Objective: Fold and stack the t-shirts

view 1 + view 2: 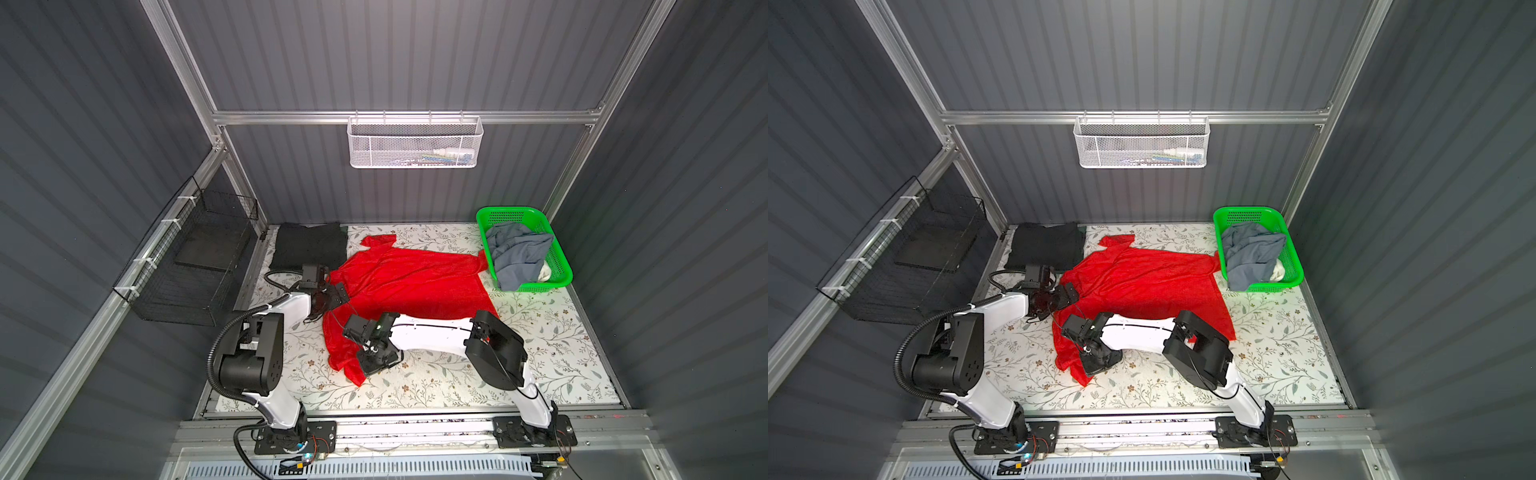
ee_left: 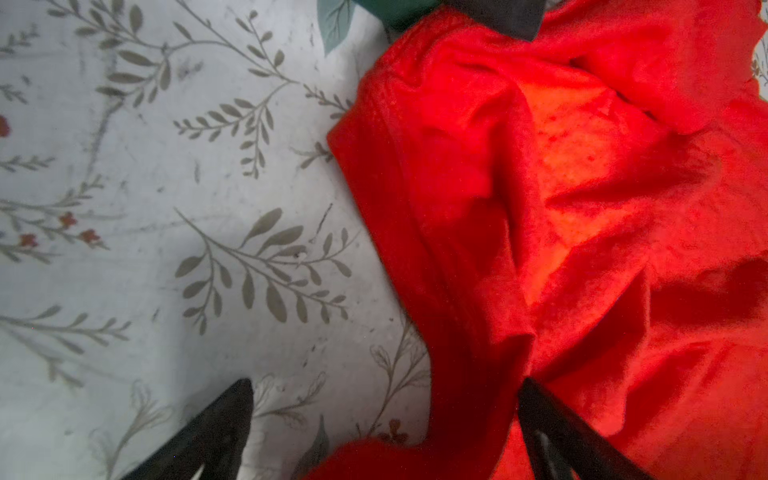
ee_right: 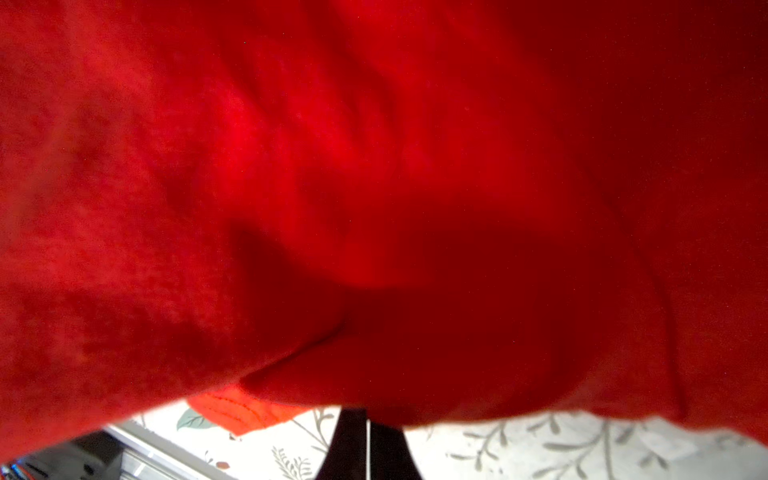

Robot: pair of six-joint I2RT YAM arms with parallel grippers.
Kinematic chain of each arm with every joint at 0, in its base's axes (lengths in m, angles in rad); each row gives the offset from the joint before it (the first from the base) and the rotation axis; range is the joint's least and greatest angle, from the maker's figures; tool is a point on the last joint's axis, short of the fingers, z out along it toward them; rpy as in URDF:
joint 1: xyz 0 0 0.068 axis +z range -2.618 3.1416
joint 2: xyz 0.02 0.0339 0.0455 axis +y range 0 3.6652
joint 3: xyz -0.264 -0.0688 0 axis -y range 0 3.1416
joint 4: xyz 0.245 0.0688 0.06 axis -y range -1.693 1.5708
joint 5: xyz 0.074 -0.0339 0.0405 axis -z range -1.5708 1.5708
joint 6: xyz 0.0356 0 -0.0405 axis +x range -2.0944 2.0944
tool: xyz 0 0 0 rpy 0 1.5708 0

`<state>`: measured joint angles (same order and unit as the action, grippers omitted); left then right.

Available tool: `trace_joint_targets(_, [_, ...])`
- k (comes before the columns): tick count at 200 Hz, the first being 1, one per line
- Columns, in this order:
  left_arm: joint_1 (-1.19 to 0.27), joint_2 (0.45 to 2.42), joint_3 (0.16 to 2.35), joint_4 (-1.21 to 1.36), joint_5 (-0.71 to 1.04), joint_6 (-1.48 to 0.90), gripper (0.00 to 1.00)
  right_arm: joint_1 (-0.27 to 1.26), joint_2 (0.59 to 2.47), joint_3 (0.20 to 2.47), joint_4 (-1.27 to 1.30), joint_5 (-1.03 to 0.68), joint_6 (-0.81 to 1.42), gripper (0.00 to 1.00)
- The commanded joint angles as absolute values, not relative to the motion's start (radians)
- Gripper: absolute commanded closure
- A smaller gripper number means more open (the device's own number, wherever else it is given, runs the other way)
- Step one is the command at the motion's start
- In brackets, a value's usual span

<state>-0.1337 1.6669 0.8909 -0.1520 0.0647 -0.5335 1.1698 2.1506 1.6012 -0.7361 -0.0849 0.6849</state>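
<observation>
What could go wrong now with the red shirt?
1. The right gripper is shut on the red shirt at its edge; the cloth might slip out when pulled.
2. The left gripper is open and holds nothing, so a one-sided pull could bunch the shirt.
3. The shirt lies close to the folded black shirt; dragging may muss it.

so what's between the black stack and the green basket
The red shirt, spread out, with bare table at the back. Both top views show it.
</observation>
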Motion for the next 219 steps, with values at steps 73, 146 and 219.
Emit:
trace_joint_targets(73, [-0.126,1.651,0.890,-0.225,0.127,-0.521,0.00,1.159,1.970,1.313,-0.673,-0.119,0.740,1.00])
trace_joint_targets(146, [-0.125,1.684,0.929,-0.237,0.139,-0.505,0.01,1.215,1.858,1.235,-0.699,-0.275,0.571,1.00])
trace_joint_targets(219, [-0.126,1.597,0.910,-0.255,0.094,-0.485,0.00,1.218,1.855,1.211,-0.693,-0.261,0.557,1.00])
